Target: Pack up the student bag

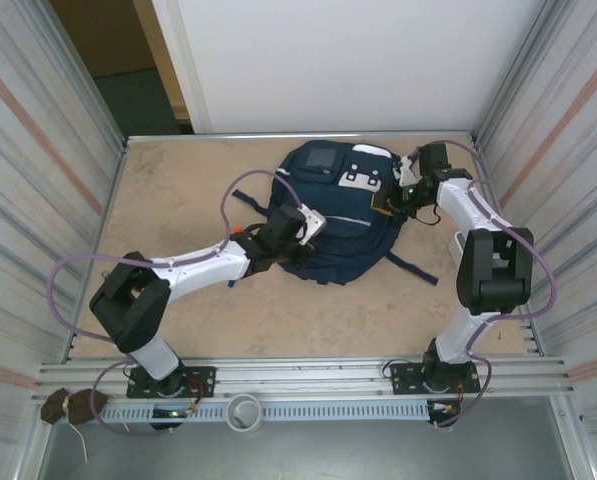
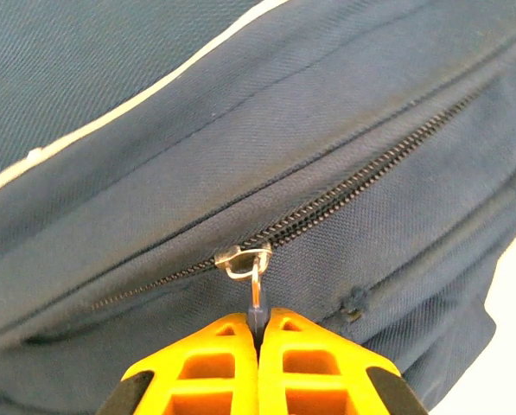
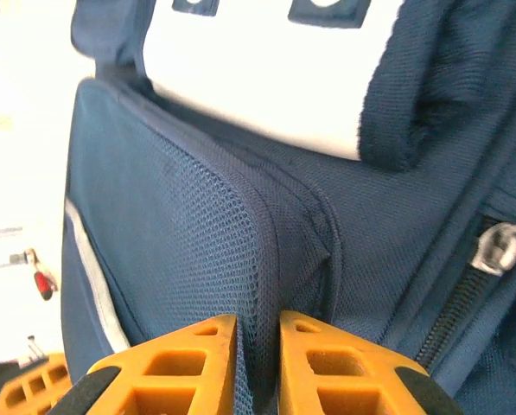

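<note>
The student bag (image 1: 343, 215), navy with a white patch (image 3: 258, 69), lies flat in the middle of the table. At the bag's left side, my left gripper (image 2: 258, 324) is shut on the zipper pull (image 2: 256, 294), which hangs from the metal slider (image 2: 240, 258) on a partly closed zipper. My right gripper (image 3: 258, 324) is at the bag's upper right side (image 1: 406, 195). Its jaws stand a little apart with a fold of the navy mesh side pocket (image 3: 259, 285) pinched between them. Beside that fold sits a second metal zipper slider (image 3: 500, 246).
Corrugated metal walls close in the table (image 1: 178, 200) on the left and right, with a white panel at the back. A dark strap (image 1: 413, 268) trails from the bag towards the right arm. A small red object (image 3: 41, 284) lies on the table by the bag's left side.
</note>
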Tool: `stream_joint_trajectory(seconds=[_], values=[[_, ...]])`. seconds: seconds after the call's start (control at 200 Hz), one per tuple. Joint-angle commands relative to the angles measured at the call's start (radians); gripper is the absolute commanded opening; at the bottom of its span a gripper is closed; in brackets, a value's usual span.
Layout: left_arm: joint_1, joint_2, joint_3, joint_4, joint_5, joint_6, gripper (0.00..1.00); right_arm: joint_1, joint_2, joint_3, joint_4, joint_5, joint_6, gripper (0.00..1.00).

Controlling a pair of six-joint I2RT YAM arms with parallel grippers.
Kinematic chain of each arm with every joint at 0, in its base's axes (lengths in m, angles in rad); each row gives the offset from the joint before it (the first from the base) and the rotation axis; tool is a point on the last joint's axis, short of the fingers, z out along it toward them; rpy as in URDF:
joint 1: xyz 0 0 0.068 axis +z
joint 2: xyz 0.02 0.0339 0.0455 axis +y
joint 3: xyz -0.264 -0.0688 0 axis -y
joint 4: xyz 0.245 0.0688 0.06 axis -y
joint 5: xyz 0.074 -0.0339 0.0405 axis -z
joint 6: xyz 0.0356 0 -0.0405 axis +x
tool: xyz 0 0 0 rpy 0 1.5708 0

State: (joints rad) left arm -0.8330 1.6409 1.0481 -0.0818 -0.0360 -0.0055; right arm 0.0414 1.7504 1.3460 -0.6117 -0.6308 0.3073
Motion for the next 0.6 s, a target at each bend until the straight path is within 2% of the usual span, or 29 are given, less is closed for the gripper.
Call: stream_joint_trajectory(seconds=[0.0, 0.075, 0.18, 0.356, 0.431, 0.596], values=[[-0.048, 0.065, 0.122, -0.023, 0.007, -0.042, 0.00, 0.003, -0.085, -0.067, 0.052, 0.040, 0.053, 0.39], [-0.057, 0.083, 0.139, -0.021, 0.010, -0.044, 0.00, 0.003, -0.152, -0.160, 0.103, 0.039, 0.087, 0.50], [-0.060, 0.094, 0.147, -0.018, 0.014, -0.041, 0.00, 0.009, -0.217, -0.260, 0.167, 0.021, 0.130, 0.60], [-0.061, 0.093, 0.139, -0.021, -0.012, -0.027, 0.00, 0.040, -0.209, -0.323, 0.268, -0.008, 0.190, 0.60], [-0.060, 0.088, 0.136, -0.030, -0.027, -0.021, 0.00, 0.054, -0.185, -0.320, 0.270, 0.008, 0.187, 0.53], [-0.047, 0.057, 0.106, -0.053, -0.084, -0.001, 0.00, 0.024, -0.182, -0.330, 0.260, 0.049, 0.169, 0.14]])
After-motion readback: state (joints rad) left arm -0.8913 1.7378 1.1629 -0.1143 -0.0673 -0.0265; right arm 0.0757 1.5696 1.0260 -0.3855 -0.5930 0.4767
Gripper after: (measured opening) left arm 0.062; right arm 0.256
